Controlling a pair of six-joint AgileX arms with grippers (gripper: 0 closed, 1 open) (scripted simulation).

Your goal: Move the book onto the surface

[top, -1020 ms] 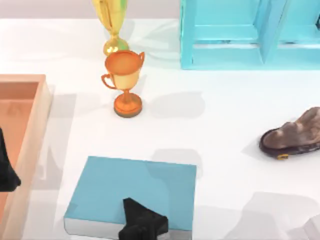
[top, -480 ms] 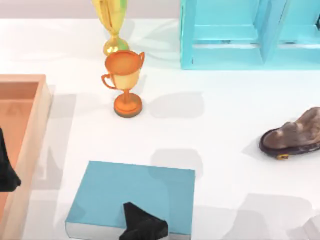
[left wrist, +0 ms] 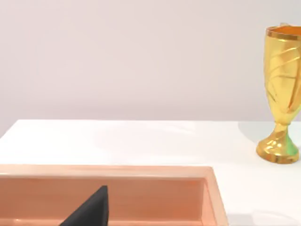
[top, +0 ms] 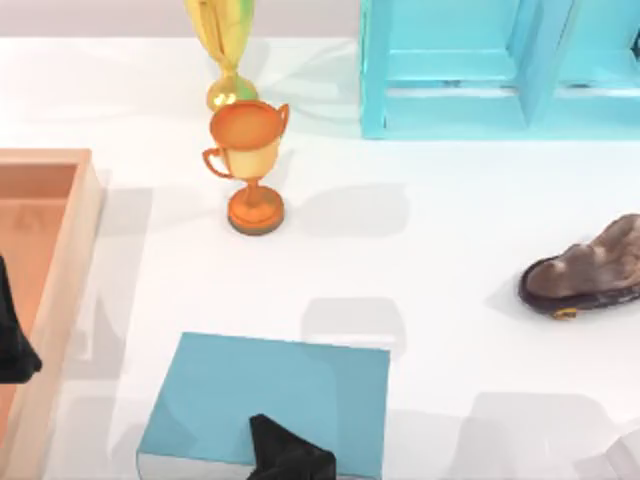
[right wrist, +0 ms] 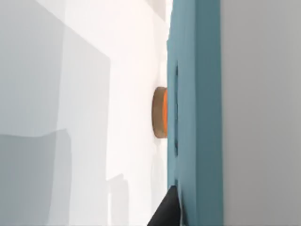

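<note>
The teal-blue book (top: 270, 395) hangs flat near the front middle of the white surface (top: 440, 250), and its shadow falls on the tabletop behind it. My right gripper (top: 285, 458) is shut on the book's front edge. In the right wrist view the book's cover (right wrist: 195, 94) is seen edge-on, with one dark finger (right wrist: 167, 209) pressed against it. My left gripper (top: 10, 340) is parked over the wooden tray at the left edge.
An orange-brown tray (top: 60, 260) lies along the left side. An orange trophy (top: 250, 160) and a gold trophy (top: 225, 50) stand behind the book. At the back right is a turquoise shelf unit (top: 500, 70). A brown shoe-like object (top: 590, 270) lies at the right.
The book has slid toward the table's front edge with my right gripper on it, and it looks slightly smaller. The left arm has not moved.
</note>
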